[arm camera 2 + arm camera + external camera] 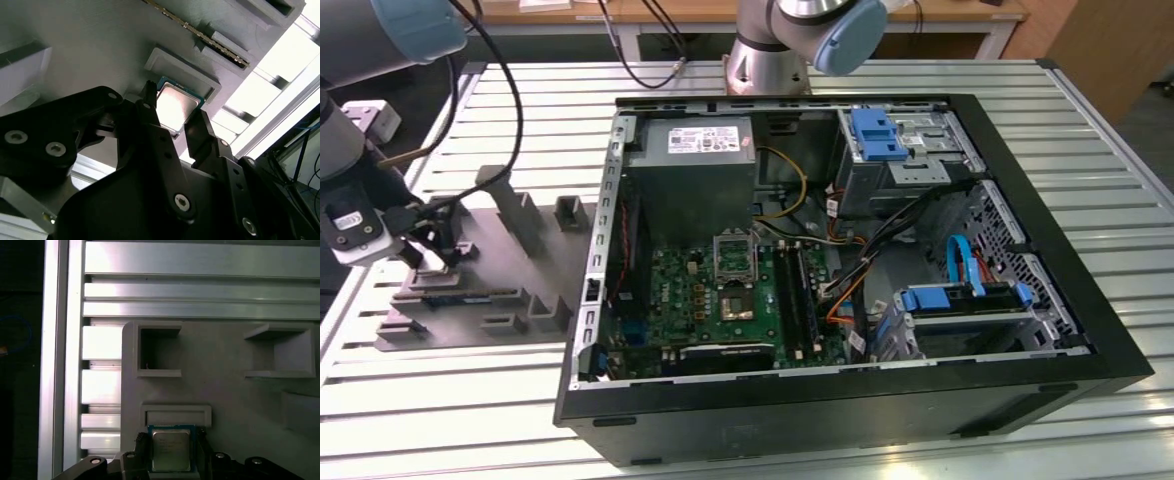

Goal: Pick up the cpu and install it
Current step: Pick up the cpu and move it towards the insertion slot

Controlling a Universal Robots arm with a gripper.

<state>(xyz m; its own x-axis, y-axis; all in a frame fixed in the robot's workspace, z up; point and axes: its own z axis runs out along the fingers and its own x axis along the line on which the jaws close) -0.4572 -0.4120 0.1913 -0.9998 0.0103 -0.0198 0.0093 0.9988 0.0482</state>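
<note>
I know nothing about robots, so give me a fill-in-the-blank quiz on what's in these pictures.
The chip has a silvery top and is ___ in shape. It is over a ___ tray, with the tool right at it. The tray sits to the exterior view's ___ of the open computer case.
Missing words: square; grey; left.

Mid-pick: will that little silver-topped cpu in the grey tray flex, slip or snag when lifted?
The small, flat, square silver-topped cpu looks like a rigid metal-capped slab, so probably no flex. Its smooth, shiny top suggests it could be slippery. It lies close beside a raised ledge of the grey moulded tray, so a tilted lift might catch there.
</note>
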